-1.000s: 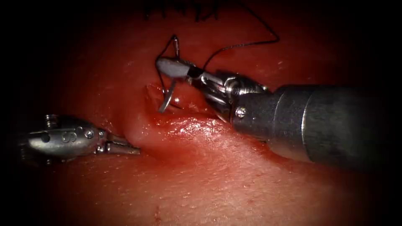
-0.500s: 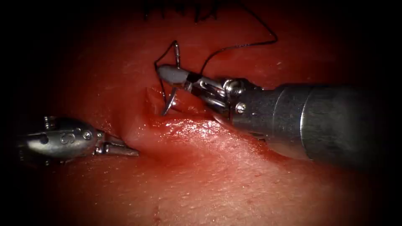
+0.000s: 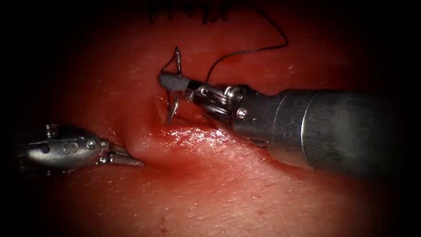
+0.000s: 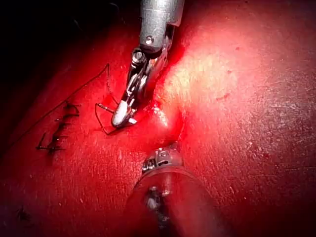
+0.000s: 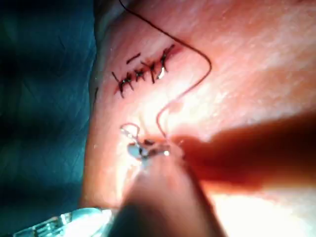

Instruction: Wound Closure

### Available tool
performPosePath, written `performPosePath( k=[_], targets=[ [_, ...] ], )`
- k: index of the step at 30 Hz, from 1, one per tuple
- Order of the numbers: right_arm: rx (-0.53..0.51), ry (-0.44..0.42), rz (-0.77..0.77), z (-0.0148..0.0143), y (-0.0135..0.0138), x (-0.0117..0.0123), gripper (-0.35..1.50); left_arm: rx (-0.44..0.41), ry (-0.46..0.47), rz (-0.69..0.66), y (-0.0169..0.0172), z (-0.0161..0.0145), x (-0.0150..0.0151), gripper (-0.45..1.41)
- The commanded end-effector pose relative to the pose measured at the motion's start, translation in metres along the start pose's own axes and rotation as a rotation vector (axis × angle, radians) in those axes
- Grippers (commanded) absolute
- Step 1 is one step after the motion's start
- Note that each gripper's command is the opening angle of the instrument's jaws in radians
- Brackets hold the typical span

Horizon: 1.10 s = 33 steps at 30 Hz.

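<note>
My right tool (image 3: 169,82) comes in from the right, its jaws shut on the curved needle (image 3: 174,103) about midway along its curve. The needle stands almost upright over the cut (image 3: 160,103), its tip down at the cut's left lip and its thread end up. I cannot tell how deep the tip sits. Dark thread (image 3: 245,51) arcs from the needle up and right. My left tool (image 3: 131,159) lies low on the left, its tip against a raised fold of tissue (image 3: 144,140). The left wrist view shows the right tool (image 4: 121,116), the needle (image 4: 98,116) and the left tool (image 4: 163,159).
A row of finished stitches (image 3: 193,11) lies beyond the cut, apart from it, also seen as stitches (image 5: 143,74) with thread (image 5: 197,54) looping past them. Red fluid wets the tissue (image 3: 197,131) around the cut. A teal drape (image 5: 44,98) borders the tissue.
My right tool has moved left and slightly down with the needle, tilting it more upright and bringing its tip closer onto the cut's left lip. The left tool has barely moved.
</note>
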Motion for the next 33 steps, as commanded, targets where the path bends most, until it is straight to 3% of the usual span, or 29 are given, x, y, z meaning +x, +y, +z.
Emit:
performPosePath(
  k=[1,13,33],
  targets=[
    [0.003,-0.011,-0.002,0.0004,0.0001,-0.0007,-0.35,-0.002,0.001,0.000,0.0001,0.0008,0.0000,-0.45],
    [-0.013,-0.031,-0.002,-0.0005,0.0003,-0.0022,-0.35,-0.005,0.001,0.000,0.0000,0.0007,0.0000,-0.45],
    [0.004,-0.132,0.031,0.0012,-0.0006,-0.0069,-0.35,-0.003,0.004,0.004,0.0001,0.0009,0.0001,-0.45]
  ],
)
